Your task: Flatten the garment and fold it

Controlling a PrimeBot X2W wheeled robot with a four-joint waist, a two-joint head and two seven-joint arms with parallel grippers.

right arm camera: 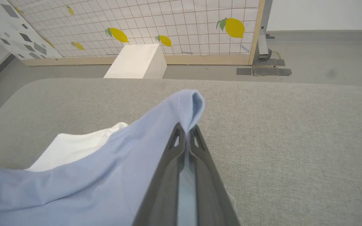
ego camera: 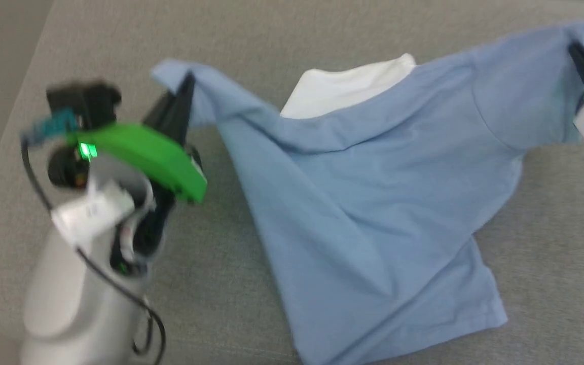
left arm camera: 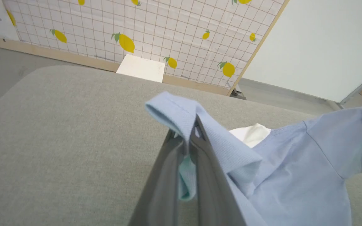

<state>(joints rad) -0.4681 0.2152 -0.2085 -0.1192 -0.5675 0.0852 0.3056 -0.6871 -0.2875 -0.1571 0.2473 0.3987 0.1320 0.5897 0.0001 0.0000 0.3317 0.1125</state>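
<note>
Shirt (ego camera: 373,203) is light blue and hangs between both pincers over the grey tabletop (ego camera: 322,30). Left pincer (ego camera: 188,83) is pressed together on a hemmed edge at the shirt's far-left end. In the left wrist view the fingers (left arm camera: 209,163) pinch the cloth, and a fold flops over the tips. Right pincer (ego camera: 576,50) is at the far right, also pinching the shirt. In the right wrist view the fingers (right arm camera: 168,175) are tight together with blue fabric between them and a hem curling over the tips. The top edge sags between the two grips, not taut. The lower body of the shirt drapes down and lies on the tabletop toward the near side, with the bottom hem near centre-right, creased and not flat. White section (ego camera: 348,86) shows on the far side behind the blue, resting on the tabletop. Beyond the far edge there is a floor (right arm camera: 309,56), a white box (right arm camera: 134,61) and a gridded panel (left arm camera: 137,25) with lemon prints. Head view is blurry around the left arm.
</note>
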